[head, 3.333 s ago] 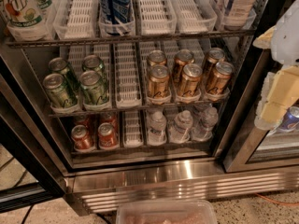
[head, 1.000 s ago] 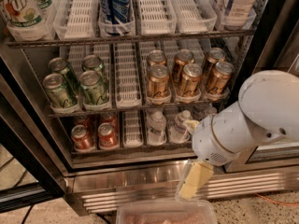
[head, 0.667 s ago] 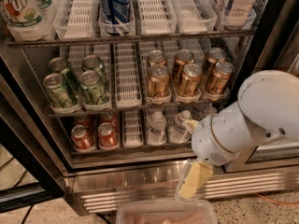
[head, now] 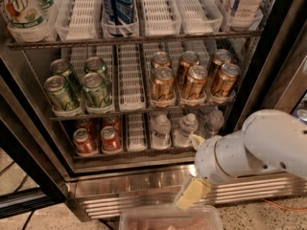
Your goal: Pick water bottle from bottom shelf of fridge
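The fridge (head: 144,186) stands open with its ribbed steel base panel below. On the bottom shelf (head: 136,152), three water bottles with white caps stand at the right: one at the left (head: 160,131), one in the middle (head: 185,128), one at the right (head: 213,121). My gripper (head: 194,166) hangs in front of the shelf's right part, just below and in front of the middle bottle. Its cream fingers are spread apart, the upper fingertip (head: 196,140) by the middle bottle's base and the lower finger (head: 191,194) over the base panel. It holds nothing. The white arm (head: 259,150) hides the shelf's right end.
Four red cans (head: 98,140) stand at the left of the bottom shelf beside a white lane tray (head: 136,132). Green cans (head: 79,85) and gold cans (head: 194,78) fill the rack above. A pink-filled clear tub (head: 170,219) sits on the floor in front. The dark door frame (head: 273,56) is at the right.
The arm has swung in from the right edge to the front of the bottom shelf. Over the last second, the gripper has dropped slightly.
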`<state>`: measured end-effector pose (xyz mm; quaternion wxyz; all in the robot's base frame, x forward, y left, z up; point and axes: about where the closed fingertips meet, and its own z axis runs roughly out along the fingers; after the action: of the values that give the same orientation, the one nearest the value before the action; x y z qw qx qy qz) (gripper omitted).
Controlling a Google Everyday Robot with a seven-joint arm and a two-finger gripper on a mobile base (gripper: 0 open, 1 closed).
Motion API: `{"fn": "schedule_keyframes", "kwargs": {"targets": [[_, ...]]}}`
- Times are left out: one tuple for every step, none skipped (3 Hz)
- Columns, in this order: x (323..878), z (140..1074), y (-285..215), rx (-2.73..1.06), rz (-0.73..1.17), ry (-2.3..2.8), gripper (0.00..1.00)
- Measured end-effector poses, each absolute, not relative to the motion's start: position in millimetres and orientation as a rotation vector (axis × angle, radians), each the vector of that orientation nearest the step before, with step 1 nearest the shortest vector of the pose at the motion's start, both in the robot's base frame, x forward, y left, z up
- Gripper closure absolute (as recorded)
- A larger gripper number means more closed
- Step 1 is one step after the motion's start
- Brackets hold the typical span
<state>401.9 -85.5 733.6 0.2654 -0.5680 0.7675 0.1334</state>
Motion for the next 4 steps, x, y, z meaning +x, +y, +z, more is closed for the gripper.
{"fn": "schedule_keyframes", "kwargs": {"targets": [[416, 709, -91, -1.408, 0.343, 2.030, 0.00], [432, 695, -95, -1.295, 0.316, 1.966, 0.00], [443, 685, -96, -1.160, 0.291, 1.924, 0.00], [456, 678, -99, -0.987, 0.269, 1.924, 0.00]]}}
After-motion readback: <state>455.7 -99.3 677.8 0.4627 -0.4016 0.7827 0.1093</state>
